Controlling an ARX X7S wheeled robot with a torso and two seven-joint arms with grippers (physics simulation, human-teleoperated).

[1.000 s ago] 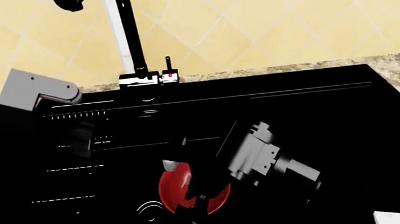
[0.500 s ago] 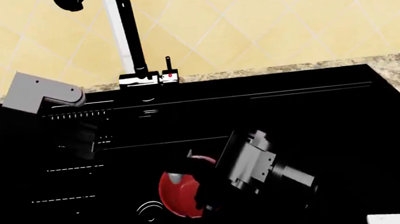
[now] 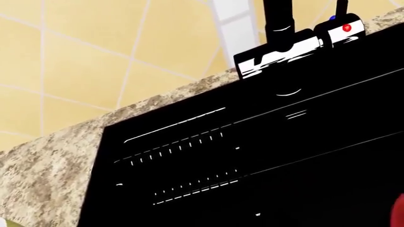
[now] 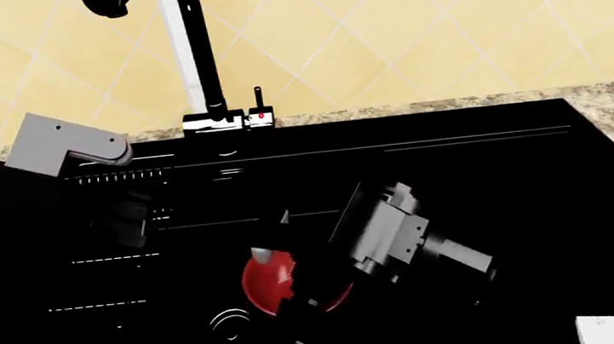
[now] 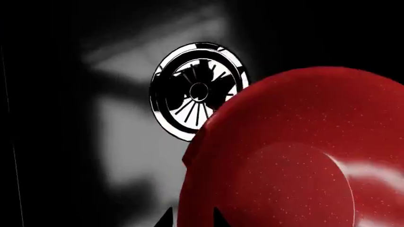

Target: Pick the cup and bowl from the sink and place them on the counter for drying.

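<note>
The bowl (image 4: 273, 282) is a glossy red, shallow round dish with a bright highlight on its upper left rim in the head view. In the right wrist view the bowl (image 5: 296, 156) fills much of the picture: its inside is a smooth deep red with fine pale speckles and a soft white sheen toward one edge. It lies inside the sink (image 4: 516, 201), a large glossy black basin with pale ribbed lines on its left part. Just beside the bowl is the round drain ring (image 5: 197, 91), chrome with dark spokes; the bowl's rim overlaps its edge in the right wrist view.

The right gripper (image 4: 297, 297) reaches down at the bowl, its dark fingers against the red surface. Two dark fingertips (image 5: 165, 218) show at the bowl's rim, but I cannot tell whether the gripper is clamped on it or apart.

The left gripper (image 4: 130, 220) hangs over the ribbed part of the sink, black against black; its state cannot be told.

The tall faucet (image 4: 195, 55) rises behind the sink. The speckled desk (image 3: 50, 161) borders the sink under the yellow tiled wall (image 3: 94, 52).
</note>
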